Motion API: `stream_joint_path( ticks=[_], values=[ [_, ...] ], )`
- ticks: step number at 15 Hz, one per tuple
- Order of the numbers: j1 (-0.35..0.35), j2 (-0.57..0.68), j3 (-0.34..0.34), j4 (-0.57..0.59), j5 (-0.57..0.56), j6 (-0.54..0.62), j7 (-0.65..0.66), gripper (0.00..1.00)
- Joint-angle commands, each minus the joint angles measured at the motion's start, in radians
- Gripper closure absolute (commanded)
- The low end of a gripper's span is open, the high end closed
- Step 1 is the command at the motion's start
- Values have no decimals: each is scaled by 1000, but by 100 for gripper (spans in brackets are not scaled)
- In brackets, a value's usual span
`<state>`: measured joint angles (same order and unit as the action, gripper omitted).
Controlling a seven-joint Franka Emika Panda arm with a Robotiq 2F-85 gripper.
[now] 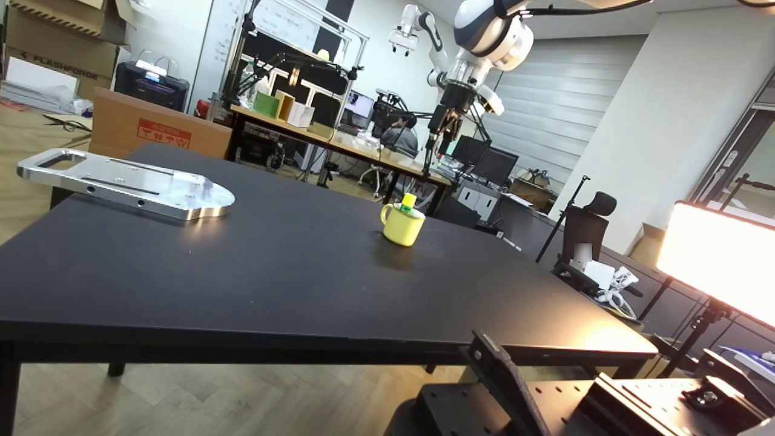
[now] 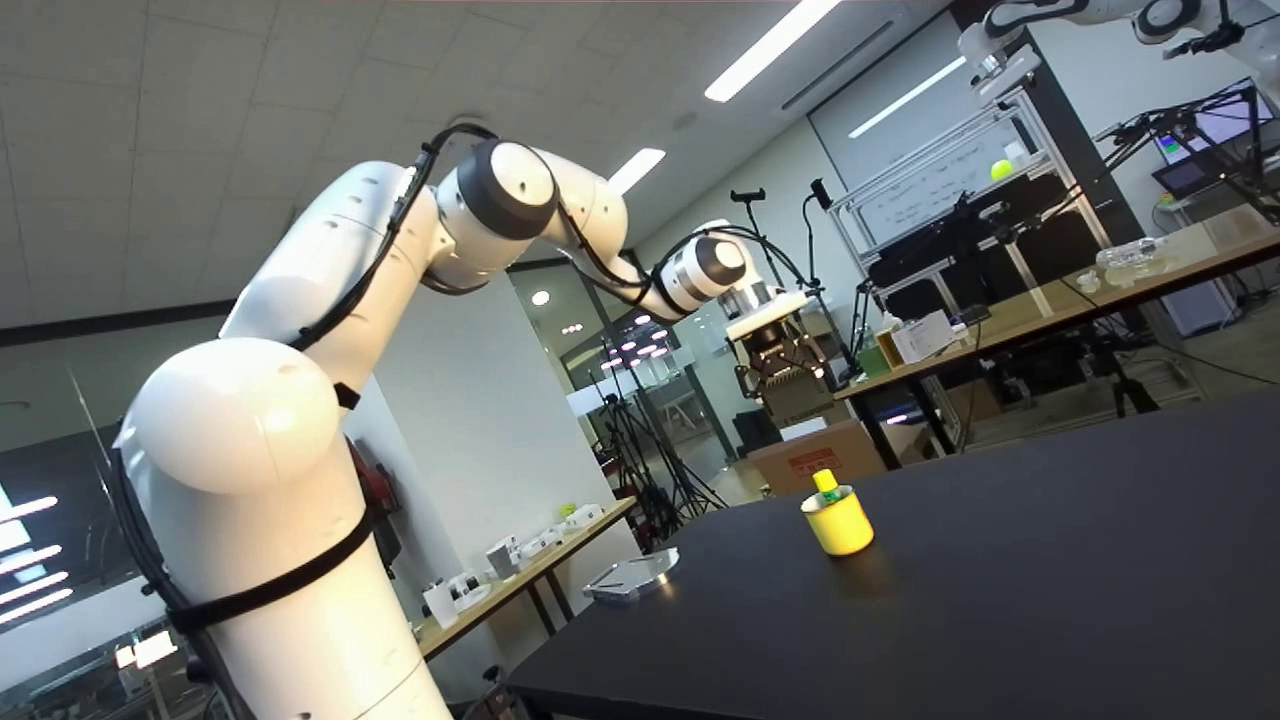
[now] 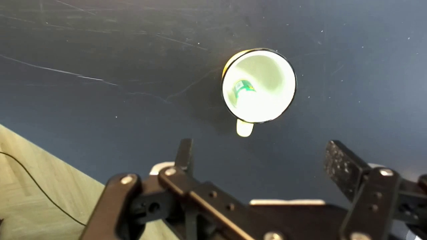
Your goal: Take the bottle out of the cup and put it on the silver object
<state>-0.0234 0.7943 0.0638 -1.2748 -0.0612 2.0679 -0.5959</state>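
The yellow cup (image 1: 402,230) stands upright on the dark table; it also shows in an exterior view (image 2: 843,526) and from above in the wrist view (image 3: 271,71). The bottle (image 1: 408,200) leans inside it, its yellow end sticking up past the rim with a green part below (image 2: 826,482). In the wrist view the bottle's green band (image 3: 244,86) shows; the rest is washed out by glare. The silver object (image 1: 136,181) lies flat near the table edge, also in an exterior view (image 2: 635,575), out of the wrist view. My gripper (image 3: 259,142) is open and empty, above the cup (image 1: 435,154).
The cup's handle (image 3: 245,128) points toward my gripper in the wrist view. The dark table (image 1: 272,272) carries the cup and the silver object, well apart. A cardboard box (image 1: 154,124) stands beyond the table. A bright lamp panel (image 1: 720,260) stands beside the table.
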Motion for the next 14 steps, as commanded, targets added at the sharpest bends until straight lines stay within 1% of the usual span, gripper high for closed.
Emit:
stream_joint_path(
  ticks=[1,4,8,14],
  values=[
    [-9,108,29,120,-2,-9,-24,0],
    [-13,171,38,154,-6,45,-52,0],
    [-8,247,41,206,-9,56,-79,0],
    [7,333,45,278,-9,16,-92,0]
  ],
)
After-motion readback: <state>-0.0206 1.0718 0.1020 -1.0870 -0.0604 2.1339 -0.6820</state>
